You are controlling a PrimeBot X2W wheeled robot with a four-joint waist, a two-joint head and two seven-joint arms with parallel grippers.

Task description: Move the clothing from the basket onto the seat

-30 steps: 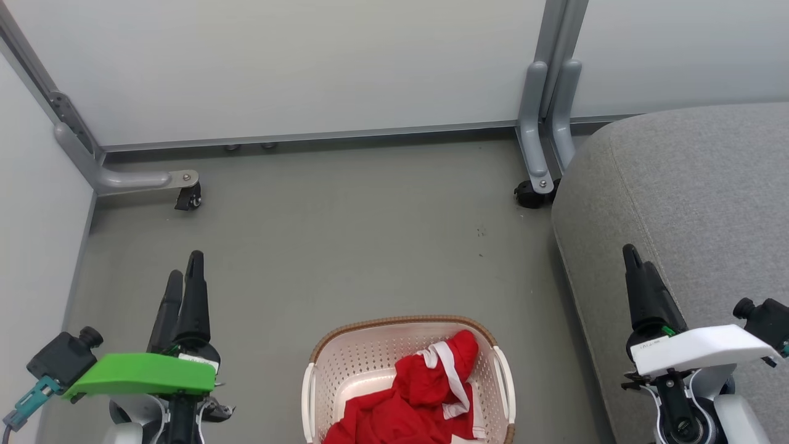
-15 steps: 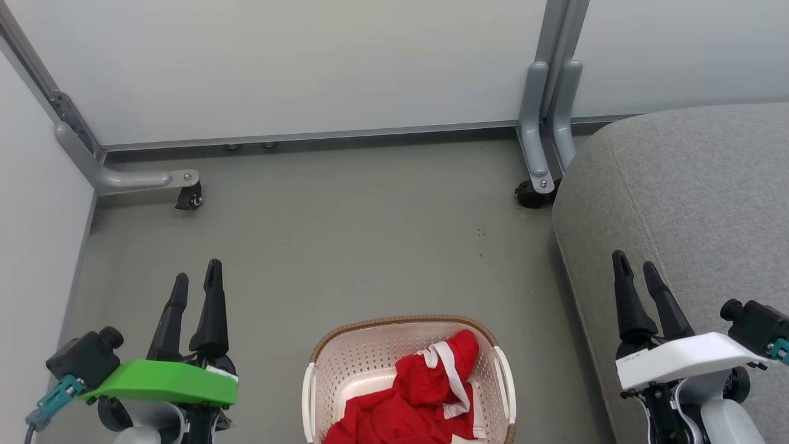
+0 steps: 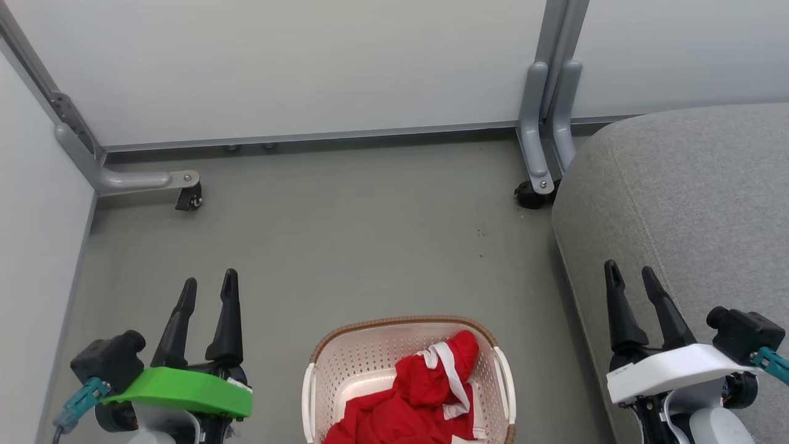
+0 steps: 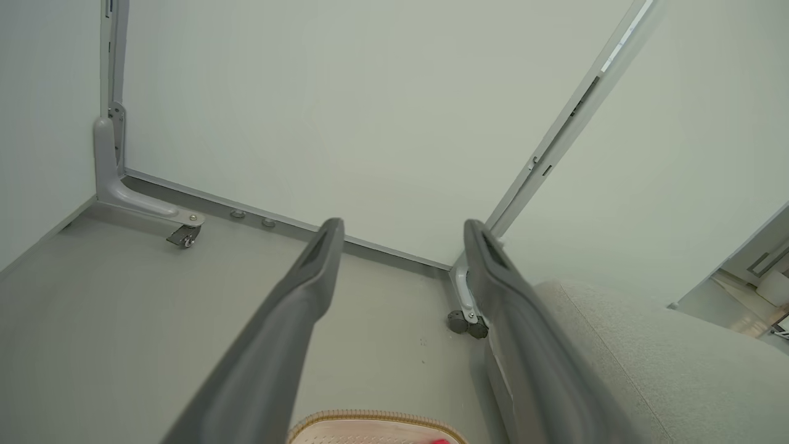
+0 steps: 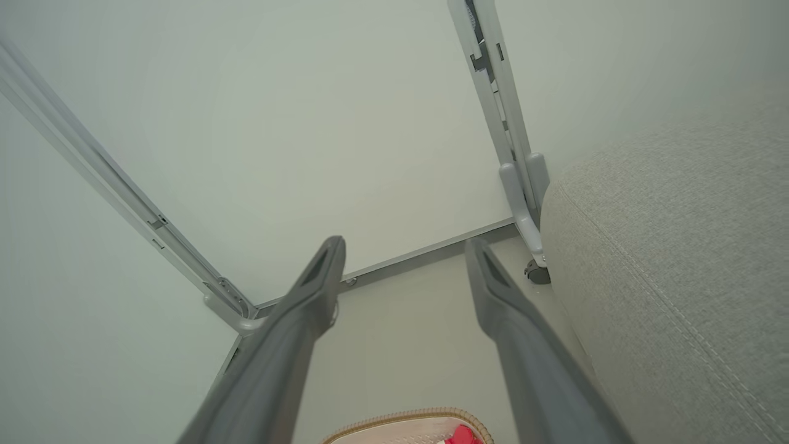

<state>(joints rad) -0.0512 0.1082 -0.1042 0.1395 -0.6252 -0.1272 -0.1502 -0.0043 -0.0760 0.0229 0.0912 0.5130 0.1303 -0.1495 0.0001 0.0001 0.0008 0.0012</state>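
Note:
Red clothing (image 3: 419, 401) with white trim lies bunched in the cream perforated basket (image 3: 351, 364), which stands on the floor at the bottom middle of the head view. Its brown rim (image 4: 370, 419) peeks into the left wrist view, and with a scrap of red clothing (image 5: 462, 435) into the right wrist view. The grey seat (image 3: 690, 197) fills the right side. My left gripper (image 3: 209, 283) stands open to the left of the basket, above the floor. My right gripper (image 3: 630, 271) stands open over the seat's front edge, right of the basket. Neither holds anything.
White partition panels close off the back and the left. Their grey metal feet with black castors stand on the floor at the back left (image 3: 188, 198) and beside the seat (image 3: 529, 194). Bare grey floor (image 3: 345, 246) lies between the basket and the panels.
Both grippers have turned so their two fingers now show spread apart. The left one has shifted right and lower in view, the right one slightly left and lower. Basket and clothing are unmoved.

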